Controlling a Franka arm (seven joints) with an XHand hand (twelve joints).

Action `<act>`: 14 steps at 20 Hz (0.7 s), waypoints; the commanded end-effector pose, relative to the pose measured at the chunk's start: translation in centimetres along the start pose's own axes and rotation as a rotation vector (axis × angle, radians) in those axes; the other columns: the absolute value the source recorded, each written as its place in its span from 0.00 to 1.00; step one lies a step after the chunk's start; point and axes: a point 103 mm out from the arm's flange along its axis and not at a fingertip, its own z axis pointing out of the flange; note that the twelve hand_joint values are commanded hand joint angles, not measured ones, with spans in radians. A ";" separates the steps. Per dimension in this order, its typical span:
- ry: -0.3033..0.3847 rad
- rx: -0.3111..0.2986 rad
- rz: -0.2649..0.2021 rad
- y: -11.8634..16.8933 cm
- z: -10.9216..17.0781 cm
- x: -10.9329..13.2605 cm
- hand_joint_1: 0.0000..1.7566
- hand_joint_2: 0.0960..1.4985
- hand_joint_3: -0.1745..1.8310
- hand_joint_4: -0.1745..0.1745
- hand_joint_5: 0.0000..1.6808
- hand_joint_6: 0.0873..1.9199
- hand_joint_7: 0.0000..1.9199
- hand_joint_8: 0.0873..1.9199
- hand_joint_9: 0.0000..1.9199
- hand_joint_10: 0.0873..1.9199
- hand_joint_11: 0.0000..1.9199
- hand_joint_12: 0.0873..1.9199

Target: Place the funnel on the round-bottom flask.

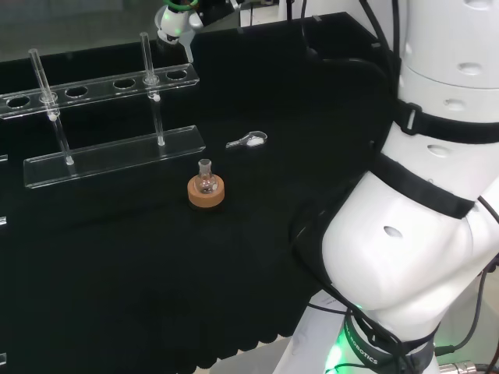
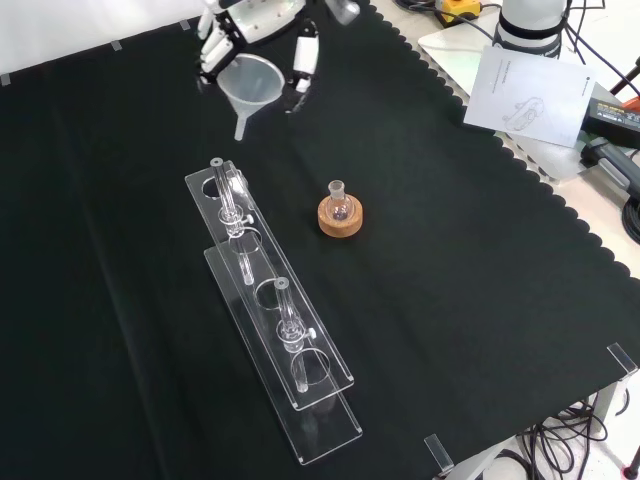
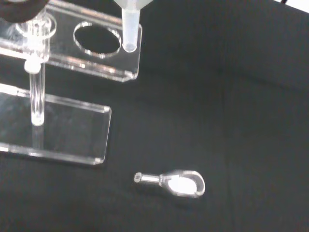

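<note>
A small round-bottom flask (image 1: 205, 181) stands upright on a cork ring (image 1: 206, 195) near the middle of the black cloth. In the front view the flask (image 2: 339, 204) and its cork ring (image 2: 340, 221) sit below and to the right of the hand (image 2: 255, 25). The hand is raised at that view's top, fingers curled round the rim of a translucent white funnel (image 2: 250, 85), spout pointing down. In the head view the hand (image 1: 178, 19) hangs at the far edge of the cloth, well beyond the flask. The wrist view shows the funnel spout (image 3: 130, 26) above the rack's end.
A clear plastic tube rack (image 2: 270, 310) with posts and round holes runs along the cloth left of the flask in the front view; it is the rack (image 1: 101, 86) in the head view. A small glass scoop (image 1: 248, 141) lies beyond the flask. Papers (image 2: 525, 90) lie off the cloth.
</note>
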 end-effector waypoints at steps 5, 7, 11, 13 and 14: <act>0.017 0.043 0.031 -5.6 2.2 1.5 0.44 0.48 0.32 0.29 0.41 0.42 0.43 0.37 0.61 0.20 0.42 0.56; 0.022 0.048 0.031 -6.0 2.8 1.2 0.44 0.48 0.32 0.29 0.41 0.42 0.43 0.37 0.61 0.20 0.42 0.56; 0.039 0.070 0.036 -6.7 4.3 2.0 0.44 0.48 0.32 0.29 0.41 0.42 0.43 0.37 0.61 0.20 0.42 0.56; 0.054 0.086 0.035 -6.8 5.2 2.3 0.44 0.48 0.33 0.29 0.41 0.42 0.43 0.37 0.61 0.20 0.42 0.56; 0.060 0.093 0.035 -6.8 5.6 2.4 0.44 0.48 0.33 0.29 0.41 0.42 0.43 0.37 0.61 0.20 0.42 0.56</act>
